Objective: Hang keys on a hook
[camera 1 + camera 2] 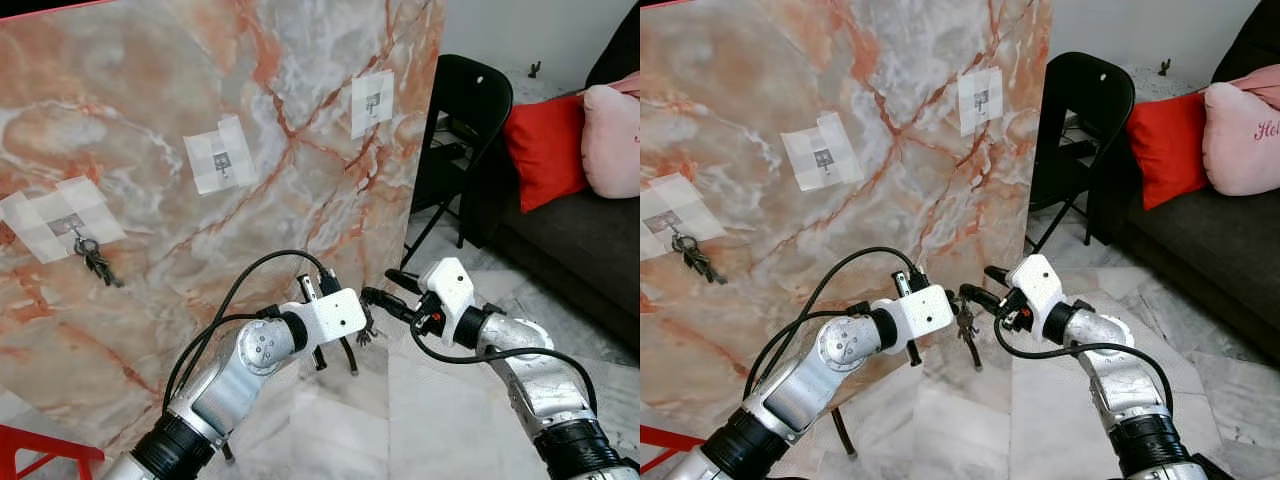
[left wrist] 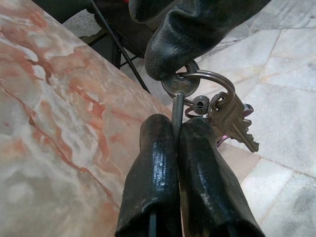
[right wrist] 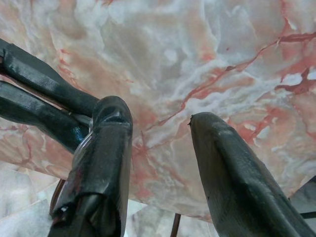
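Left wrist view: left pincer (image 2: pixel 178 129) is clamped on the shaft of one key in a brass key bunch (image 2: pixel 224 116), held beside the pink-veined marble board (image 1: pixel 200 150). Right pincer (image 3: pixel 160 123) is spread wide, one finger touching the ring. Another dark key bunch (image 1: pixel 95 260) is hung on the leftmost taped hook (image 1: pixel 75 232).

keys (image 2: pixel 224 116): brass bunch on steel ring, dangling mid-air | hook (image 1: pixel 222 166): bare, marble panel
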Robot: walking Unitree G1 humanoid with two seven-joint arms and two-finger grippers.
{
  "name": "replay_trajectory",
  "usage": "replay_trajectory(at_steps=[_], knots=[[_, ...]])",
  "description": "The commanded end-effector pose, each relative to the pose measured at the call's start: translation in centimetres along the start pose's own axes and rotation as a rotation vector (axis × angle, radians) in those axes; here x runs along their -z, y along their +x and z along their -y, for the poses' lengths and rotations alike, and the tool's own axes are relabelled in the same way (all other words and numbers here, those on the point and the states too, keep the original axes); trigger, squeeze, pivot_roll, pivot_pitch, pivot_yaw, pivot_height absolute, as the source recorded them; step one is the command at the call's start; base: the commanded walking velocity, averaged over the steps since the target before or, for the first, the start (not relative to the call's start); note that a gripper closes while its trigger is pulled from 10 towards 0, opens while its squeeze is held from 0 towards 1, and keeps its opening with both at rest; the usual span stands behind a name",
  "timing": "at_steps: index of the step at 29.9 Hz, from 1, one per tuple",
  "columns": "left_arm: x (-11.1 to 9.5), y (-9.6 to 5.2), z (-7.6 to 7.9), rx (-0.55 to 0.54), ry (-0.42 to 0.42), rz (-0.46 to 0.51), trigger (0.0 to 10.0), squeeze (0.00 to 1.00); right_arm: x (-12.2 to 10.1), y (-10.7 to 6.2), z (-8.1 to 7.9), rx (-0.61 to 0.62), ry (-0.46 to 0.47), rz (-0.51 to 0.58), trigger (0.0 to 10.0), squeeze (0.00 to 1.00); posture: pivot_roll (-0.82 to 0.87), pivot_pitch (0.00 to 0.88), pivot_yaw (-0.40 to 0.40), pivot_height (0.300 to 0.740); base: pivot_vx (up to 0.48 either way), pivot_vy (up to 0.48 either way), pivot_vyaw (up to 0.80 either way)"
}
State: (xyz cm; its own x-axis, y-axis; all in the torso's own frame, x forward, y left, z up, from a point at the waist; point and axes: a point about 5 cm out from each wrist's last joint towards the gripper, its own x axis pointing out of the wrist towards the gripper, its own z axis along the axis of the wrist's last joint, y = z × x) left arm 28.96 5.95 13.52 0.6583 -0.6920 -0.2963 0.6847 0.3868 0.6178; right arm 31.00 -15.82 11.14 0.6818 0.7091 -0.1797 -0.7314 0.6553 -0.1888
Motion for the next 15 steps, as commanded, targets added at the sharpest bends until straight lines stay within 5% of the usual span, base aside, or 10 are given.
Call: replay_trajectory(at_steps=[1,15], knots=[[-1.7,-0.4,-2.5,-0.100,0.043,0.079,10.0,0.00,2.1,-1.4,0.7,0.057,0.042,-0.098,10.0,0.00,0.04,0.000,-0.032,0.722,0.000,0.000,0.00],[-1.9,-0.5,-3.1,-0.128,0.034,0.092,10.0,0.00,3.5,-2.0,1.0,0.088,0.066,-0.133,10.0,0.00,0.05,0.000,-0.032,0.722,0.000,0.000,0.00]])
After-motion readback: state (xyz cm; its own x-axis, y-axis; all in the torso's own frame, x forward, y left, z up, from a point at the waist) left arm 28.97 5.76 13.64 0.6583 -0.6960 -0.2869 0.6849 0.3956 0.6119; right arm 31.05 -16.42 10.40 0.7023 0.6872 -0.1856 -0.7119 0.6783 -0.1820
